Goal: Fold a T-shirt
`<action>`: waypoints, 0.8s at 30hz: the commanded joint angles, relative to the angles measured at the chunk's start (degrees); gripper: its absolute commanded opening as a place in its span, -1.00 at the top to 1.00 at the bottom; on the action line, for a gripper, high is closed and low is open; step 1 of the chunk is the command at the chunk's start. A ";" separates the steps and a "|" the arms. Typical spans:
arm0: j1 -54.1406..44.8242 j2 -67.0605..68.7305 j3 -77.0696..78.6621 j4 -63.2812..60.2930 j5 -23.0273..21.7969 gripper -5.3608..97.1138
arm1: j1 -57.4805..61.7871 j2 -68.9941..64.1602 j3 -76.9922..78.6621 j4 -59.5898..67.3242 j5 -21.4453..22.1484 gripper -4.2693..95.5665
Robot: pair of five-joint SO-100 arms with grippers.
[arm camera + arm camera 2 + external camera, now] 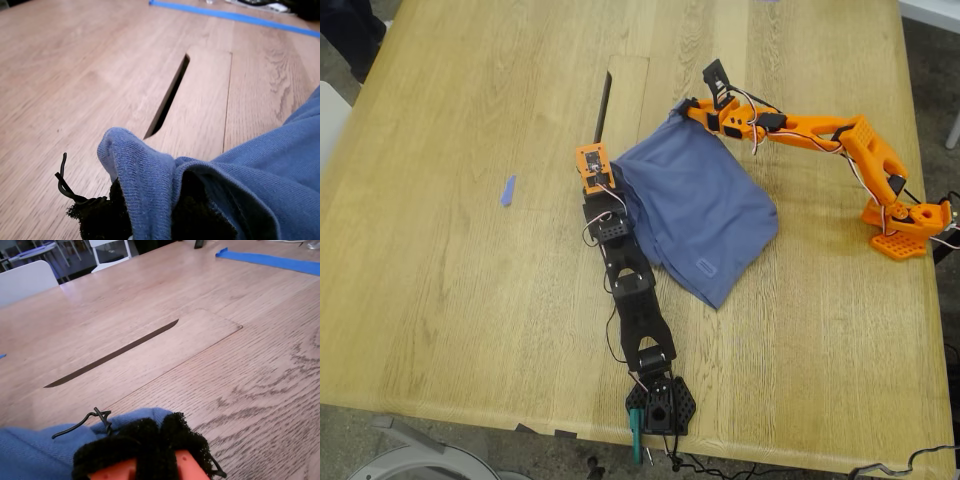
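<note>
At table (pixel 470 300) centre: T-shirt (pixel 705 215) half-folded; my first gripper (pixel 610 178) and my second gripper (pixel 682 108) each clamp a 12 o'clock corner; final folds remain.

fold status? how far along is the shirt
Partly done. The T-shirt already lies doubled into a compact shape on the table. In hand: my first gripper and my second gripper each pinch a far corner, edge lifted. Left: lay that edge down, release, check neatness.

Slate-blue T-shirt (pixel 700 215) folded, rumpled, mid-table, 2 corners lifted.
</note>
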 commanded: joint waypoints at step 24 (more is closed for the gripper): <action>-8.35 31.82 -0.53 20.13 1.58 0.90 | 4.39 5.27 -21.18 14.94 -0.18 0.91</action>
